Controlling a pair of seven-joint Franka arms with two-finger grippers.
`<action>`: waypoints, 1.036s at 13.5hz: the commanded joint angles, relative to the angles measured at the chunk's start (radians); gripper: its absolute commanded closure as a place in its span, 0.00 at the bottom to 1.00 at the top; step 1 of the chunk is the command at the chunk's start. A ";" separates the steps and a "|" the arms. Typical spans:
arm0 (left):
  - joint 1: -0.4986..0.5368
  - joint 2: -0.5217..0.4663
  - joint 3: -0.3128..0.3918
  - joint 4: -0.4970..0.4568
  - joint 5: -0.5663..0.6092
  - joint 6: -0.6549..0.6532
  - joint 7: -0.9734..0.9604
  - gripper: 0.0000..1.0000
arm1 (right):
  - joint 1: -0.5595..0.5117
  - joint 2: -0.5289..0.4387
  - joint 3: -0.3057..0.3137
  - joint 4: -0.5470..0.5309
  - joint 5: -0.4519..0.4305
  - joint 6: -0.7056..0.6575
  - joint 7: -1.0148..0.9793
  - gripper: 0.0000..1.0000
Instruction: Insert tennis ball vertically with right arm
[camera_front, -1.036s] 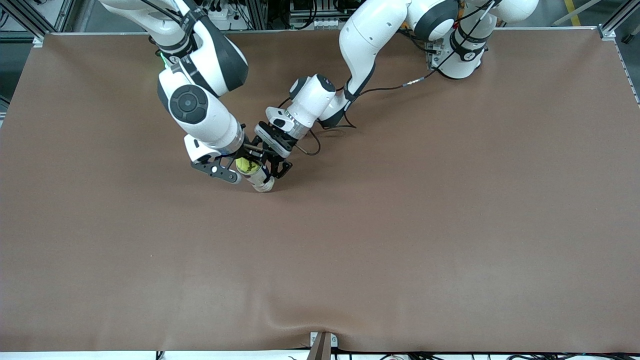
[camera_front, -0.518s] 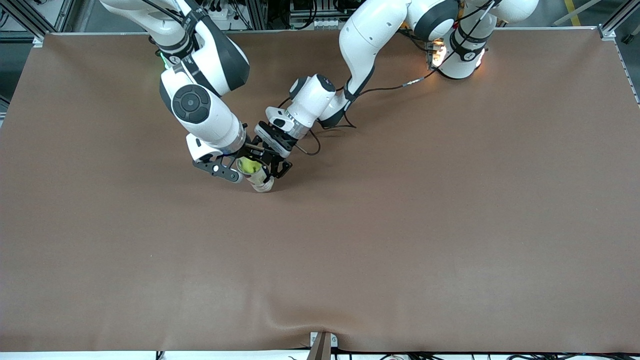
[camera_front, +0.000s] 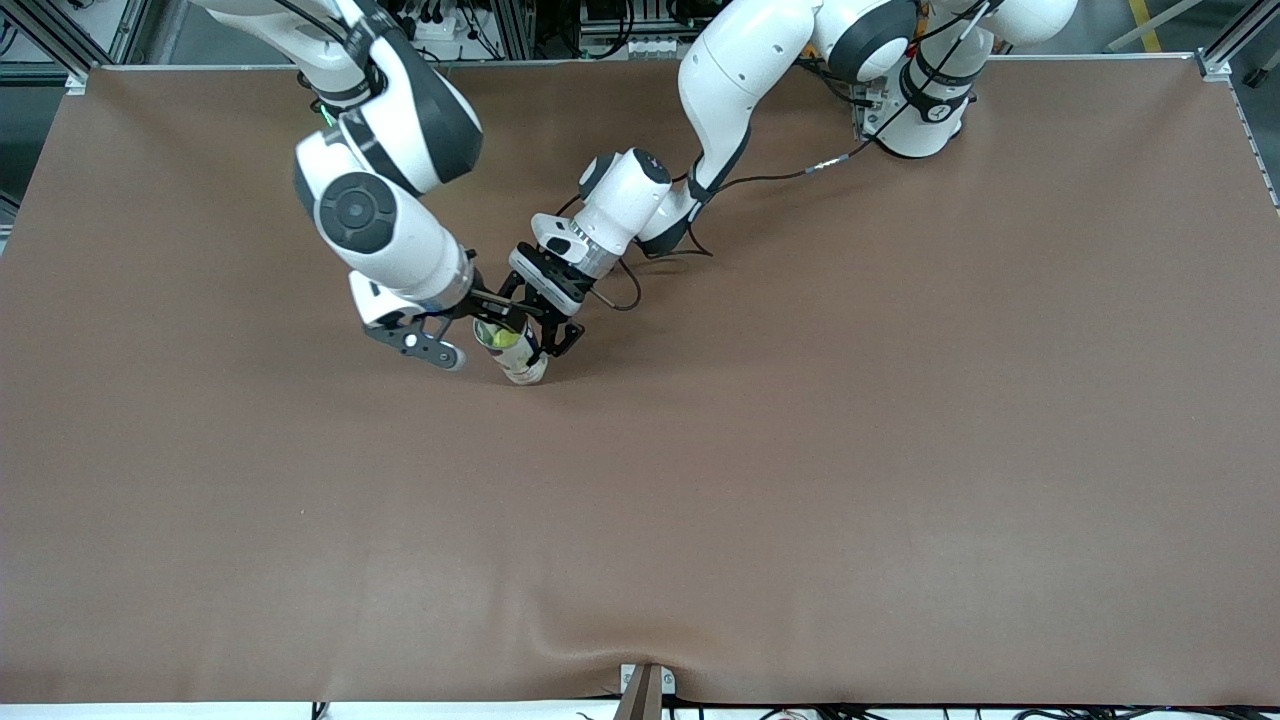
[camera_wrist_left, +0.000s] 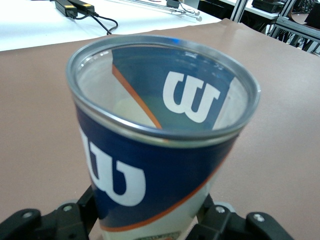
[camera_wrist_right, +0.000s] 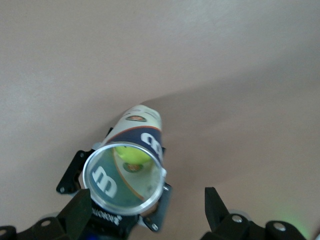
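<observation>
Inside the can (camera_front: 512, 352), near the bottom, lies the ball (camera_wrist_right: 131, 153), which a second ago sat at the rim between the right gripper's (camera_front: 440, 335) jaws. Those jaws have since spread and drawn up, so the insertion looks done. The left gripper (camera_front: 545, 330) stays clenched on the upright can on the surface (camera_front: 800, 450)

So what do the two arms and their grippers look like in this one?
Both arms are glossy white, rounded segments with dark grey-black joint bands. The right arm has a round dark cap on its elbow joint. The left arm trails thin black cables. The left gripper and right gripper are black two-finger units.
</observation>
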 joint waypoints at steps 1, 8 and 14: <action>-0.007 0.006 0.004 0.016 -0.012 -0.002 -0.003 0.19 | -0.029 -0.023 -0.013 0.128 -0.007 -0.174 -0.078 0.00; -0.007 0.003 0.004 0.016 -0.018 -0.002 -0.006 0.00 | -0.029 -0.061 -0.218 0.424 -0.012 -0.602 -0.451 0.00; -0.007 -0.004 0.002 0.015 -0.024 -0.004 -0.014 0.00 | -0.025 -0.106 -0.438 0.533 -0.013 -0.748 -0.798 0.00</action>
